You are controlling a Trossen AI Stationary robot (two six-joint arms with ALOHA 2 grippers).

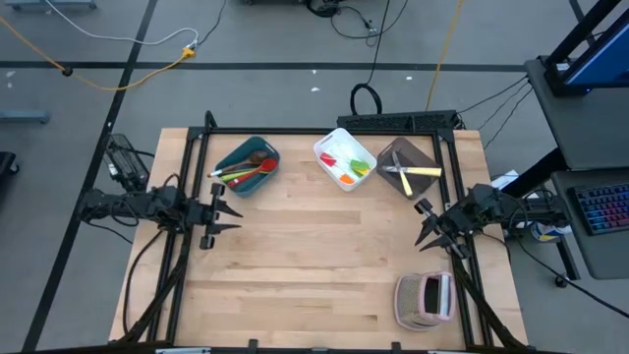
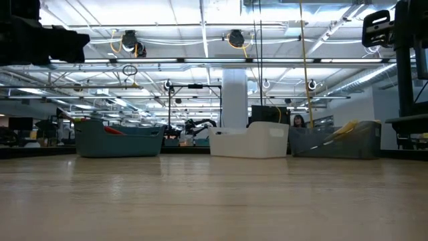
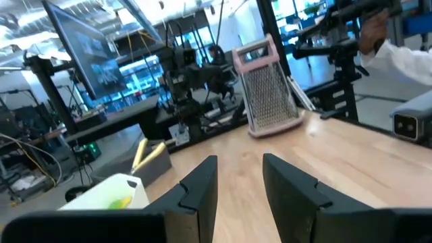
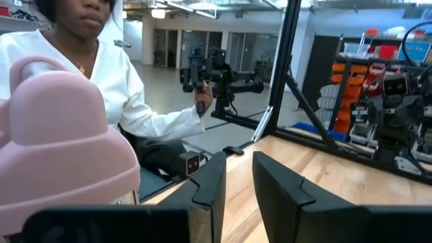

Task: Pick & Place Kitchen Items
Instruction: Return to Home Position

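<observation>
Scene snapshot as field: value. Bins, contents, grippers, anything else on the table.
teal bin: back left; holds red, green and wooden spoons
white bin: back centre; holds red, orange and green spatulas
brown bin: back right; holds pale-handled knives
pink-grey grater: front right, outside the bins
left gripper: open, empty, left side of the table
right gripper: open, empty, right side, between brown bin and grater
utensils outside bins: none visible
</observation>
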